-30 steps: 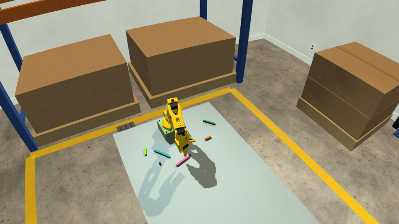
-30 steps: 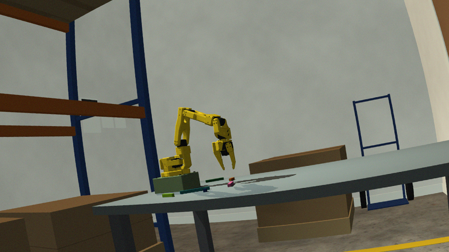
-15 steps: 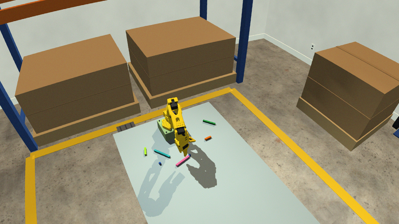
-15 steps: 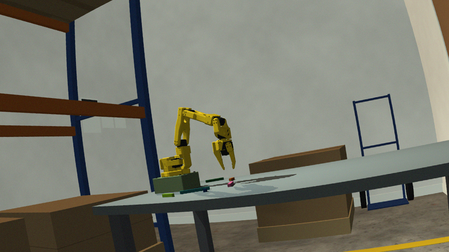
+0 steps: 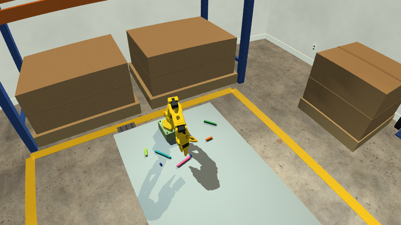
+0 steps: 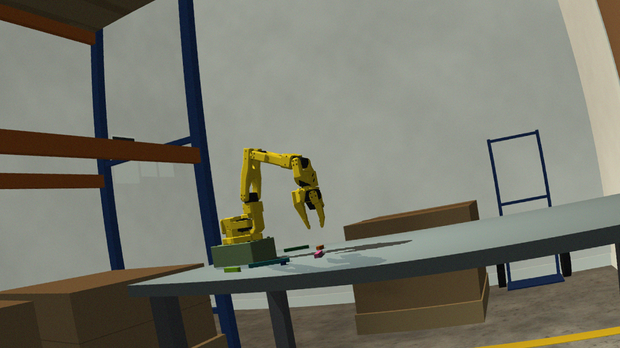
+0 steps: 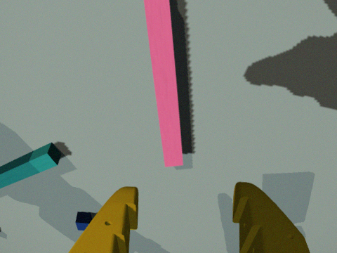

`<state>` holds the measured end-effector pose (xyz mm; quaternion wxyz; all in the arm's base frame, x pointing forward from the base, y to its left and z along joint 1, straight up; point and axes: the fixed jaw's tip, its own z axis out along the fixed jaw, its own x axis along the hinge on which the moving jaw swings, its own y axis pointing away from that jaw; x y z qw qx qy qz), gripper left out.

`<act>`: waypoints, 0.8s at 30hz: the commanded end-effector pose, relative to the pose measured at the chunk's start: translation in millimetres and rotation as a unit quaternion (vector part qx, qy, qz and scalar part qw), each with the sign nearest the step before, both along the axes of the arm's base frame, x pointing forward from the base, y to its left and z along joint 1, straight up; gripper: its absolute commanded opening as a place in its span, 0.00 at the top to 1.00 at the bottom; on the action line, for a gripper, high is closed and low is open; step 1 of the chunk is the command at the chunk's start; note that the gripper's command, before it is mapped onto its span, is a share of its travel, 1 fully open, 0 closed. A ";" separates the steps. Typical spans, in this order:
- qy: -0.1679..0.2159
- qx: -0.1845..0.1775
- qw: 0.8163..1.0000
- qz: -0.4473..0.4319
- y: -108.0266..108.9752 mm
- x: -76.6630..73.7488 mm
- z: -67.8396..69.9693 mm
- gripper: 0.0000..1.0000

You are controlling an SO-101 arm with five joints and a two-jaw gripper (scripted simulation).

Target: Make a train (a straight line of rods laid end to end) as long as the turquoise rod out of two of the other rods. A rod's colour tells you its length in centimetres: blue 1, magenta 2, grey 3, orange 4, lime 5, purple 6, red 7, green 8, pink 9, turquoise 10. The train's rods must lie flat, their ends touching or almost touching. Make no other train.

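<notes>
Pincer open — pink rod flat.

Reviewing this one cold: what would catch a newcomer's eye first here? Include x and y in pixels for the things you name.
Probably the bright yellow arm (image 5: 177,123) (image 6: 254,192), bent over the pale table (image 5: 235,205) (image 6: 505,236), its open gripper (image 5: 190,147) (image 6: 316,227) (image 7: 186,205) hanging above the top. Next, the big brown boxes (image 5: 73,64) (image 5: 180,36) under the orange-beamed rack (image 5: 245,28) (image 6: 196,107) behind it. Up close, the wrist view is dominated by the pink rod (image 5: 184,161) (image 6: 318,253) (image 7: 163,84), lying just beyond the fingertips.
</notes>
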<state>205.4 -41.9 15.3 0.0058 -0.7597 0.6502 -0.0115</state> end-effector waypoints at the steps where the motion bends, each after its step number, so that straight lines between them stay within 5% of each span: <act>1: -0.009 0.000 0.999 -0.037 2.8 -1.4 8.7 0.83; 12: -0.032 0.005 0.987 -0.160 9.8 -5.8 29.7 0.83; 24: -0.067 0.026 0.934 -0.350 21.1 -17.1 59.4 0.83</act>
